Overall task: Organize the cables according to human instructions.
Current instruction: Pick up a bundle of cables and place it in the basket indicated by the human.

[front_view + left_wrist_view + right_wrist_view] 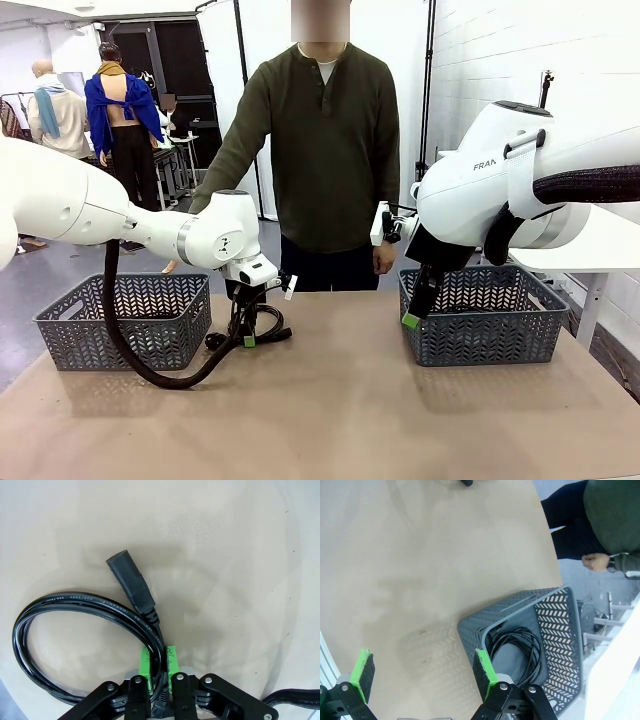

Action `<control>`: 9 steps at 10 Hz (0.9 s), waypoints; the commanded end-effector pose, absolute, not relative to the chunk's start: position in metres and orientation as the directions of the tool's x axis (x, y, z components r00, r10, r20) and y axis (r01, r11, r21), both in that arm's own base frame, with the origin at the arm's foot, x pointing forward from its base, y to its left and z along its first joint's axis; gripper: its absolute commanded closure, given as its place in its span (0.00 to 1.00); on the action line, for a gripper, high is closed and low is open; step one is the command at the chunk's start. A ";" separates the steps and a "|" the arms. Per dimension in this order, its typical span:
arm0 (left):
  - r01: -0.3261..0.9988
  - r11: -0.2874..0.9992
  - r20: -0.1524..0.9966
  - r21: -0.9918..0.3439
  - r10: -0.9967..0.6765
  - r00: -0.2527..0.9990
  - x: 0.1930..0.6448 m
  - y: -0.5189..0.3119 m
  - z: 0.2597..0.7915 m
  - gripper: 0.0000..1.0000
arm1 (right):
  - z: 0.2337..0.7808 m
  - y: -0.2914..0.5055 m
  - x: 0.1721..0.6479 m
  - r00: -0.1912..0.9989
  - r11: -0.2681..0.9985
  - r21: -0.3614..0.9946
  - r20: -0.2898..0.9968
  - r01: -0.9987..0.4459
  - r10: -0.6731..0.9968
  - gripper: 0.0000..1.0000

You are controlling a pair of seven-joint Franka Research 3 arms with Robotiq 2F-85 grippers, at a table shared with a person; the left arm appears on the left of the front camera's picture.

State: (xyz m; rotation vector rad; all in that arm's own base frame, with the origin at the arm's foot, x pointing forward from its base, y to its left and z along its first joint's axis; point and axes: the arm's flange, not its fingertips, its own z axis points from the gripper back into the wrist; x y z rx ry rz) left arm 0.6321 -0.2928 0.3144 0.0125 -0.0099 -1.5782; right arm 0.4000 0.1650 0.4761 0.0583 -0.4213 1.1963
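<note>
A: Left wrist view first, you'll want that one. Your left gripper [159,672] is clenched on a coiled cable [75,630], green pads [145,665] pinching the strands where the loop crosses itself, with the chunky plug [131,582] lying just beyond the fingers on the bare table [240,555]

B: And where is that in the scene?

A: Left of centre, toward the far side. In the front view the gripper [247,325] stands straight down over the cable [262,328], just right of the left basket [125,320]. The coil looks to be resting on the table, not lifted yet

B: What about the right arm?

A: Your right gripper [422,675] is released, jaws wide and empty, hanging at the near left corner of the right basket [547,630]. One cable [520,647] already lies coiled inside it

B: So which step is this?

A: I'd call it the grasp just made, ahead of the lift. At least one cable is sorted and this one is in hand

B: Next move?

A: Raise it straight up so the whole loop and the plug clear the table, then carry it to whichever basket the person [320,150] names. They stand at the far side with one arm stretched out toward the left basket, and I read that as pointing, so check before you commit. The loose loop may swing or catch a basket rim as you go
</note>
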 end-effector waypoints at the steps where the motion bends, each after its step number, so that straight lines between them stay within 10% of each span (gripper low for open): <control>1: 0.999 -0.031 -0.017 0.012 -0.999 -0.031 0.637 -0.293 0.318 1.00 | 0.475 0.165 0.400 0.307 0.384 -0.183 0.344 -0.905 0.887 0.00; 9: 0.984 -0.101 -0.089 0.147 -0.992 -0.088 0.622 -0.310 0.437 1.00 | 0.475 0.165 0.400 0.307 0.384 -0.183 0.344 -0.905 0.887 0.00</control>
